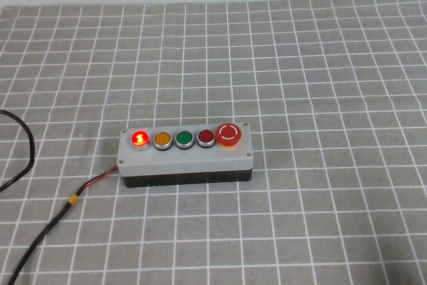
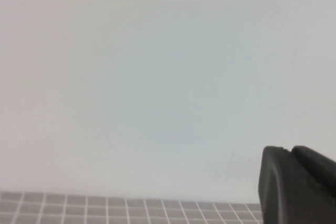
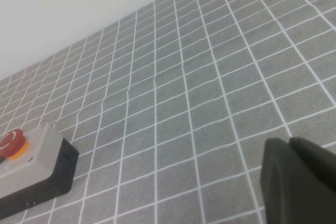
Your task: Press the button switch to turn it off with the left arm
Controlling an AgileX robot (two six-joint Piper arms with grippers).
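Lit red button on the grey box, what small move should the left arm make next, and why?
Probably bring the left gripper over the table toward the small round glowing red button switch at the left end of the grey five-button box. It is lit; neither arm shows in the high view; the right gripper is off to the side.

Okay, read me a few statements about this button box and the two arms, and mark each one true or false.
1. The button switch at the robot's-left end of the grey box is lit. True.
2. The left pincer is pressing that button. False: neither arm shows in the high view, and the left wrist view faces a blank wall and the cloth's edge.
3. The green button sits in the middle of the row. True.
4. The large red knob is beside the lit button. False: it is at the opposite end.
5. The right pincer rests on the box. False: it is apart from it, over the checked cloth.
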